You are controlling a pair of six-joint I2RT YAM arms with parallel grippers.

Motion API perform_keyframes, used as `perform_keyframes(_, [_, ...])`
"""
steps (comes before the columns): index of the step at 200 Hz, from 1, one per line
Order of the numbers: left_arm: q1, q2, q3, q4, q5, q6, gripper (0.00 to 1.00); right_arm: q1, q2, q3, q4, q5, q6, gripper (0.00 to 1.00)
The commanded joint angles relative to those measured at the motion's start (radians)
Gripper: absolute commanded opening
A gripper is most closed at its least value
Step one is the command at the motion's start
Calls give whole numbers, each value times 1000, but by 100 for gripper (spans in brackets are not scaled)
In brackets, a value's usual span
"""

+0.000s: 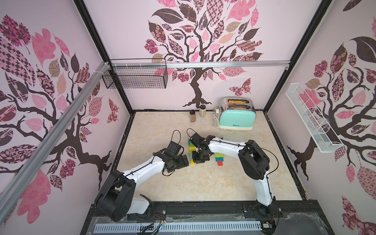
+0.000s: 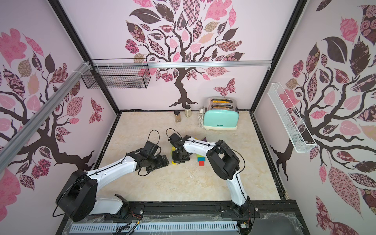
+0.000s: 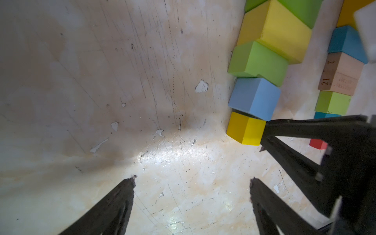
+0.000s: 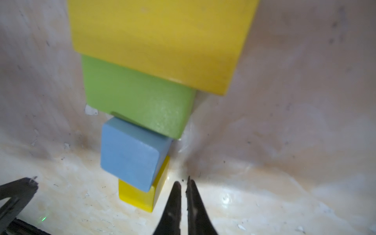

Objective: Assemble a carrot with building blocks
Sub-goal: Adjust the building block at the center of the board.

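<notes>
Building blocks lie in a row on the table: a large yellow brick (image 4: 158, 40), a green block (image 4: 138, 97), a light blue cube (image 4: 130, 150) and a small yellow cube (image 4: 138, 199). My right gripper (image 4: 183, 183) is shut and empty, its tips right beside the small yellow cube (image 3: 246, 130). To the left of the row my left gripper (image 3: 192, 180) stands open over bare table with nothing between its fingers. A second row holds teal, bare wood (image 3: 341, 75), green (image 1: 218, 155) and red (image 1: 219, 163) blocks. In both top views the arms hide much of the first row.
A mint toaster (image 1: 237, 116) with its white cord stands at the back right. Two spice jars (image 1: 192, 116) stand to its left. A black wire basket (image 1: 135, 76) hangs on the back wall and a white one (image 1: 311, 118) on the right wall.
</notes>
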Motion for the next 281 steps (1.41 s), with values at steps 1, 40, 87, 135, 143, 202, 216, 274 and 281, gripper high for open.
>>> perform_keyframes(1, [3, -19, 22, 1, -1, 15, 95, 2, -98, 18, -51, 42, -26, 16])
perform_keyframes(40, [3, -41, 22, -15, -6, 28, 98, -10, -192, 67, -140, 116, -81, 29])
perform_keyframes(87, [-4, -24, 16, -20, -16, 42, 96, -57, -268, 169, -255, 235, -165, 71])
perform_keyframes(135, [-51, 58, 32, -5, -70, 44, 92, -70, -313, 136, -238, 208, -165, 99])
perform_keyframes(143, [-65, 74, 36, 0, -85, 40, 92, -70, -319, 122, -230, 198, -167, 99])
perform_keyframes(202, [-105, 149, 35, 48, -140, 7, 92, -74, -336, 91, -212, 167, -181, 99])
perform_keyframes(216, [-108, 163, 41, 56, -155, 6, 92, -74, -338, 91, -209, 163, -183, 99])
perform_keyframes(274, [-127, 230, 72, 78, -172, -1, 92, -82, -347, 76, -200, 157, -195, 99])
perform_keyframes(281, [-129, 236, 75, 81, -170, -3, 92, -83, -349, 73, -200, 156, -197, 99])
